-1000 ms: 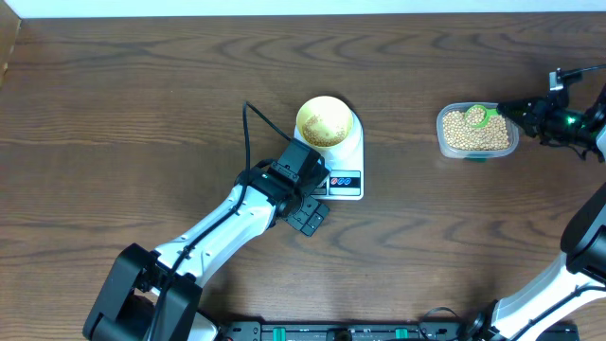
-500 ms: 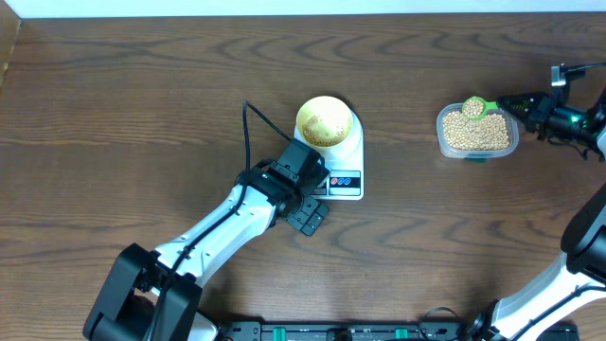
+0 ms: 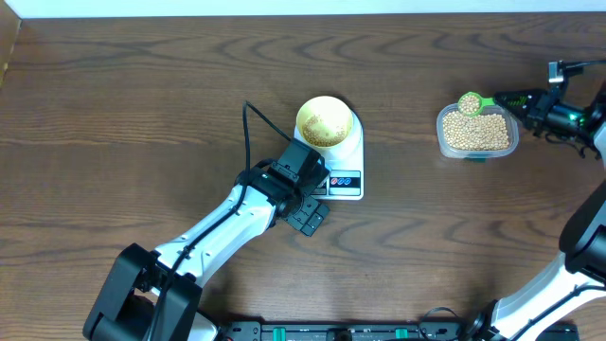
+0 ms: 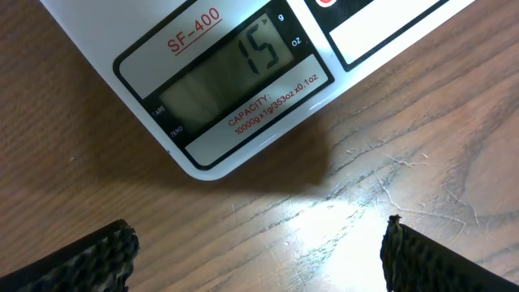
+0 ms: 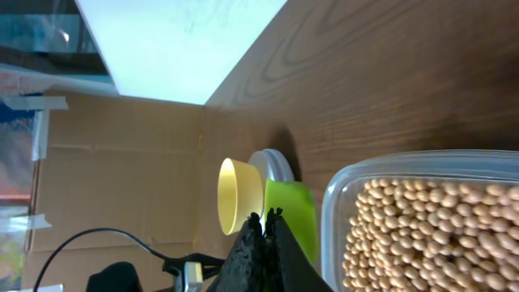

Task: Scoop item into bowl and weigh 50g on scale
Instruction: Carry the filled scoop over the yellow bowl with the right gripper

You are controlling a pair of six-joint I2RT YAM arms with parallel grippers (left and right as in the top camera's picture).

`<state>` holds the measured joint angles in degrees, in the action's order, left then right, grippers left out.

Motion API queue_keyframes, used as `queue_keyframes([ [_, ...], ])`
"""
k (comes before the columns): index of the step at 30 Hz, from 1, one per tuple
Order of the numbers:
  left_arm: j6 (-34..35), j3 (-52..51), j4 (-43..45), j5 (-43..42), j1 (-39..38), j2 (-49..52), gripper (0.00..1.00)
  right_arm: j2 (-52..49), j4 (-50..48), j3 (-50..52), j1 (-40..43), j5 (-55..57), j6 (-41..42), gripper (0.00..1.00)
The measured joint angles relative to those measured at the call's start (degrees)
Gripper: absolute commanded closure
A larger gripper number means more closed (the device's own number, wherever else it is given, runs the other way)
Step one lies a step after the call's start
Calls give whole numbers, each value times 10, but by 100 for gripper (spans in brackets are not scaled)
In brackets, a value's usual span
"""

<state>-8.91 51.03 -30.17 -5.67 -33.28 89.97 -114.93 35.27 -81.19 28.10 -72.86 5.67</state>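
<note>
Right hand (image 3: 523, 100), clamped on the loaded green scoop (image 3: 471, 102), should carry it level to bowl (image 3: 325, 120) and tip slowly; left hand (image 4: 258, 261) gapes open by scale (image 4: 243, 73), reading 15.

Table (image 3: 142, 95): dark brown, streaked with wavy wood grain.
Scale (image 3: 356, 142): white; its buttons (image 3: 344, 180) are coloured red and blue.
Display (image 4: 219, 77): grey-green, with dark digits; red lettering is printed around it.
Bowl (image 3: 300, 121): pale yellow.
Beans (image 3: 478, 134): tan-beige.
Tub (image 3: 440, 133): clear, with a teal tint at its base.
Scoop (image 3: 485, 100): bright green.
Left gripper (image 4: 258, 243): black, its pads patterned with fine knurling.
Left arm (image 3: 218, 227): white with black joints.
</note>
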Motion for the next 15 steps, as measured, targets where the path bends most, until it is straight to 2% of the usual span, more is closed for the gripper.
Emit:
queue_keyframes([
  [15, 0, 0, 0, 0, 0, 0, 2, 0, -40, 0, -77, -5, 43, 99],
])
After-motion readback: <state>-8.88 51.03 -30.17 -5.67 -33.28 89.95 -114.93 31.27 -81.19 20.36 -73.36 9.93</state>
